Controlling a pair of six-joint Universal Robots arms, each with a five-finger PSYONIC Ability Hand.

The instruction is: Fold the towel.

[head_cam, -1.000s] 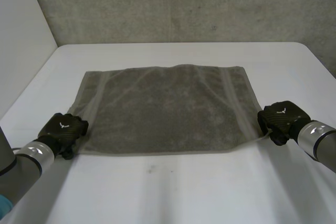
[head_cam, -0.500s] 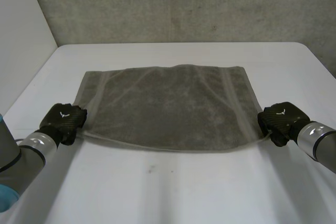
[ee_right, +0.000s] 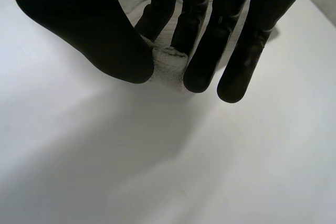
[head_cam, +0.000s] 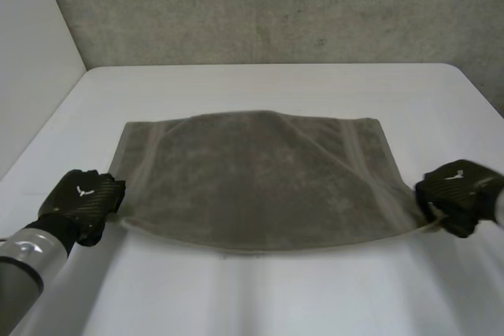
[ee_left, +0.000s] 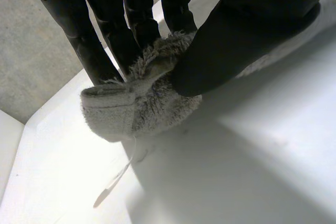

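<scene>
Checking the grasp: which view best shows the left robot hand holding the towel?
The left wrist view: the left robot hand pinches the towel corner between thumb and fingers. The head view shows its back there; the right wrist view, the right robot hand pinching too.

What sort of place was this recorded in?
Probably a robotics lab or test bench: a white table against a rough concrete wall, and one grey towel pinched at its near corners by the left hand and right hand.
</scene>
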